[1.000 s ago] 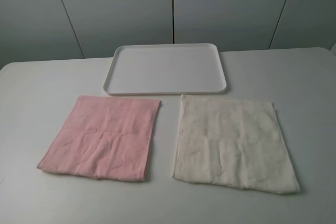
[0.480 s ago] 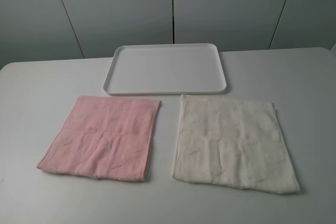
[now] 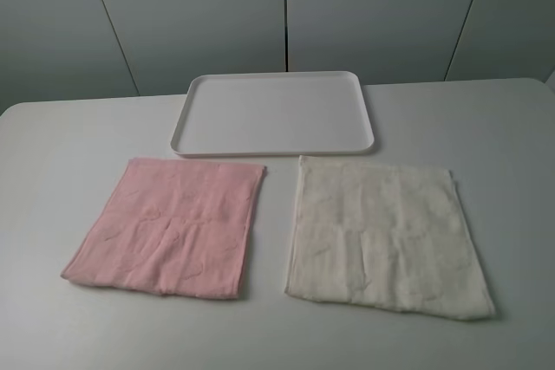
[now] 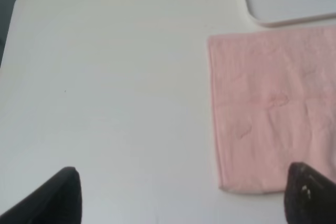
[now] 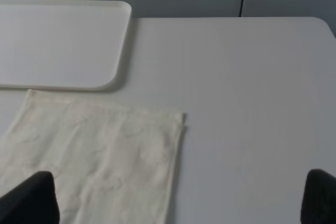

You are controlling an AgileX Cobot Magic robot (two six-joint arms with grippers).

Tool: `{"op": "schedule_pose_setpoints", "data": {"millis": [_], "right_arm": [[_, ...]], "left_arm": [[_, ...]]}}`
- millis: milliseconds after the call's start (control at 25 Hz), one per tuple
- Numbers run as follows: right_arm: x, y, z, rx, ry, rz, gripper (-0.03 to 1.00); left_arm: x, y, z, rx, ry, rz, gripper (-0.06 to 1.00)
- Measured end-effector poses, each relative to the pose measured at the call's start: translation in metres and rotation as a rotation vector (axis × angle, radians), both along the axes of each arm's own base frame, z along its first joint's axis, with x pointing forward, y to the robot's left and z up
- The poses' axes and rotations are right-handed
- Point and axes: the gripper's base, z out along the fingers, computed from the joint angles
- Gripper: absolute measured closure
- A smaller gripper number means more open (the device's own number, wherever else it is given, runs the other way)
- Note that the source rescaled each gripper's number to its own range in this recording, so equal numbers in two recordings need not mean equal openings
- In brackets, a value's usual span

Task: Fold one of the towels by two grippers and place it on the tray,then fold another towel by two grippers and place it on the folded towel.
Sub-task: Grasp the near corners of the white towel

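My left gripper [image 4: 184, 203] hovers above the worktop [image 3: 52, 179] with its jaws spread wide and nothing between them. One finger hangs over bare surface, the other over the near outer corner of the pink towel [image 3: 169, 227]. My right gripper [image 5: 176, 198] hovers the same way, released and wide. One finger sits over the cream-white towel [image 3: 386, 236], the other over bare worktop past its outer edge.

I only get the dark fingertips in the wrist views. The rest of each arm is cut off, so I cannot judge the arms' angles. The fingers are well clear of the cloth. The embossed pattern on both towels is faint and hard to read.

Both towels lie flat and unfolded, side by side on the near half of the worktop, with a clear strip of bare surface between them. The pink one is on my left and sits slightly skewed. The cream-white one is on my right. A small nub shows at its far outer corner, and I cannot make out what it is. The tray [image 3: 273, 114] lies just beyond the towels' far edges, centred behind the gap, with only a narrow strip separating its near rim from them. Bare worktop runs along both outer sides and in front of the towels. Its rounded far-left corner shows in the left wrist view.
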Motion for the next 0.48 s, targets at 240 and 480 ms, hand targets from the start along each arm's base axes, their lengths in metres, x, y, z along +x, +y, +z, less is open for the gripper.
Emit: {"op": "schedule_pose_setpoints", "data": {"millis": [240,480], "right_arm": [[0.021,0.006,0.017,0.101,0.073,0.047,-0.03],[0.039,0.005,0.025,0.131,0.122,0.043,-0.03]], "left_arm": [[0.056,-0.002,0.009,0.003,0.12,-0.148,-0.06],[0.118,-0.011,0.015,-0.038,0.099,-0.343,-0.06]]}}
